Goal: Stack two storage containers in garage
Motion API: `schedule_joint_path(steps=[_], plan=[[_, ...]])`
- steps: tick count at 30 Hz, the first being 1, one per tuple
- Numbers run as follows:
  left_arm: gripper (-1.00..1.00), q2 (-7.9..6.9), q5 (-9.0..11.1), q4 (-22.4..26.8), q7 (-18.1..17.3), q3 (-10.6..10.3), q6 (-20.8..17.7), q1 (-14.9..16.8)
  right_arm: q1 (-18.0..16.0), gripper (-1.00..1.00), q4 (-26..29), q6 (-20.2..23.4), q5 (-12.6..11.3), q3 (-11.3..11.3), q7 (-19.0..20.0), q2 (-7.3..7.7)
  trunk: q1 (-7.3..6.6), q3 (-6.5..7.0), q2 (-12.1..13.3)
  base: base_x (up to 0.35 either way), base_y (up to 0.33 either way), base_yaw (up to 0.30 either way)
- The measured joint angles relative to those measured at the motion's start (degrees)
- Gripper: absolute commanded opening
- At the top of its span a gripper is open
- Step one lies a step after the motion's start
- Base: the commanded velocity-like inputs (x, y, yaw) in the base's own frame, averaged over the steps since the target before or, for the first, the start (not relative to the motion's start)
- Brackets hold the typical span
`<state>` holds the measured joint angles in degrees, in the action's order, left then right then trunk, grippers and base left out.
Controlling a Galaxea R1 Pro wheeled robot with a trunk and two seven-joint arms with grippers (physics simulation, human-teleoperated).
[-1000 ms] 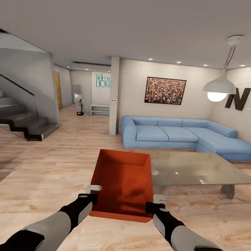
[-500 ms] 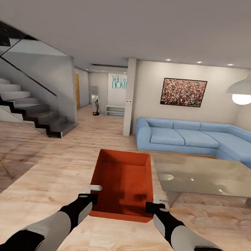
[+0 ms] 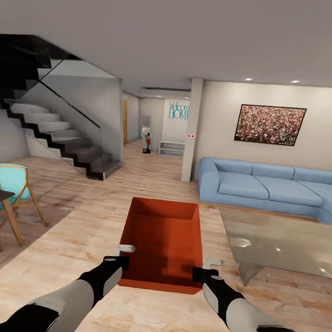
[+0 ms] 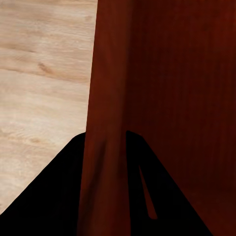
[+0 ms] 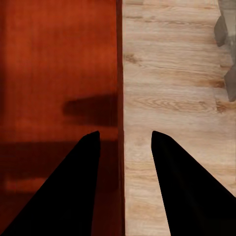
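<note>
Across the living room (image 3: pixel 55 237), light plank flooring running toward a dark staircase (image 3: pixel 63 138), a hallway beyond a pillar (image 3: pixel 191 130), a blue sofa (image 3: pixel 269 186) under a framed picture (image 3: pixel 269 124), a glass-topped low table (image 3: pixel 285 240) at the right and turquoise chairs (image 3: pixel 12 184) at the left. Between both arms, held clear above the floor, one orange-red storage container (image 3: pixel 162 243), open top up and, as far as the head view shows, empty: only bare red floor and shadow inside. Left gripper (image 3: pixel 121 255) clamped over the container's left wall near the close corner, one finger inside and one outside, as the left wrist view confirms (image 4: pixel 105 162). Right gripper (image 3: pixel 205 269) straddling the right wall (image 5: pixel 119 98); whether pinched tight or slightly slack cannot be told. Judged as the carry step, garage not yet reached. Best done by keeping both arms level and equally spaced so the thin walls neither twist nor slip, steering wide of the table edge, and turning the base gently toward the hallway.
</note>
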<state>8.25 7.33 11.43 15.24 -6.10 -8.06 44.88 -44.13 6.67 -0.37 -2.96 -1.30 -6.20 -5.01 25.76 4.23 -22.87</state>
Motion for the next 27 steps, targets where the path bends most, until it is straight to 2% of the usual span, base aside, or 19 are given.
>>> schedule_joint_path(steps=[18, 23, 27], plan=[[-1.0, 0.0, 0.01, -0.04, 0.0, 0.02, 0.04, 0.0, 0.01, -1.0, 0.0, 0.0, 0.0, -0.01, 0.0, 0.0, 0.0, 0.0, 0.0, 0.0, 0.0, 0.274], [-1.0, 0.0, 0.02, -0.06, 0.0, 0.02, 0.08, 0.0, 0.01, -1.0, 0.01, 0.0, -0.02, -0.04, -0.03, 0.0, 0.0, 0.0, 0.0, 0.009, 0.0, 0.053], [-1.0, 0.01, 0.04, -0.06, 0.0, 0.03, 0.1, 0.0, 0.0, -1.0, 0.01, 0.01, -0.01, -0.05, -0.02, 0.0, -0.03, 0.0, -0.01, 0.22, 0.0, 0.003]])
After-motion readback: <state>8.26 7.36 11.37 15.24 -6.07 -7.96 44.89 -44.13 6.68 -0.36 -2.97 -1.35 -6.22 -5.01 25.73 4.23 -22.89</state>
